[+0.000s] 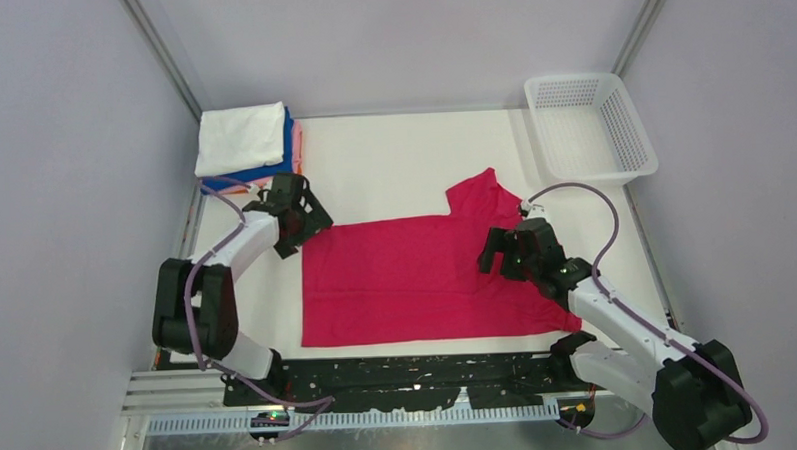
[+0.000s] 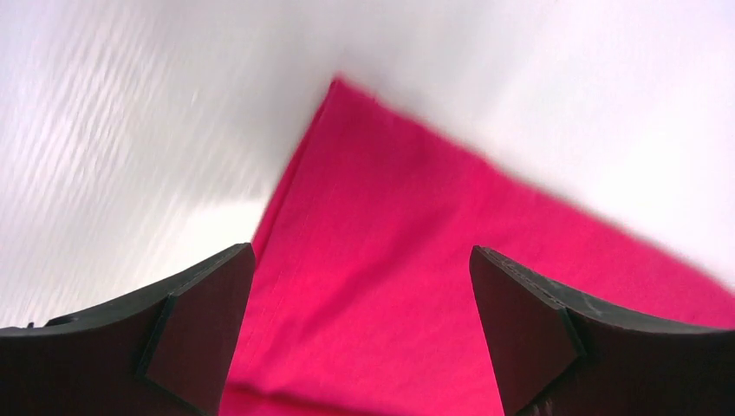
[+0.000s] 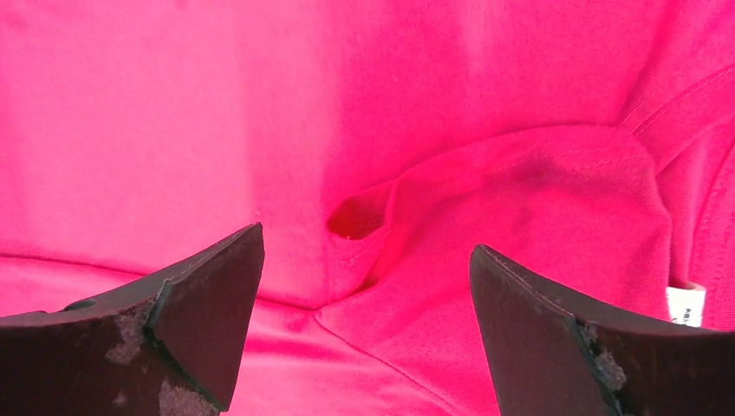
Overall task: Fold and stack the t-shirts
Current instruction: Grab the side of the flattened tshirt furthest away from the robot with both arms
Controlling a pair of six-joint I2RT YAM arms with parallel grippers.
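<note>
The magenta-red t-shirt (image 1: 406,280) lies spread on the white table, one sleeve pointing to the far right. My left gripper (image 1: 302,223) is open just above the shirt's far left corner (image 2: 381,260), with nothing between the fingers. My right gripper (image 1: 501,256) is open over the shirt's right part, above a rumpled fold (image 3: 485,225); a small white label (image 3: 685,303) shows at the right edge. A stack of folded shirts, white (image 1: 239,137) on top with blue and pink edges, sits at the far left.
A white plastic mesh basket (image 1: 589,126) stands at the far right corner. Grey walls close in both sides. A black mat (image 1: 400,380) runs along the near edge between the arm bases.
</note>
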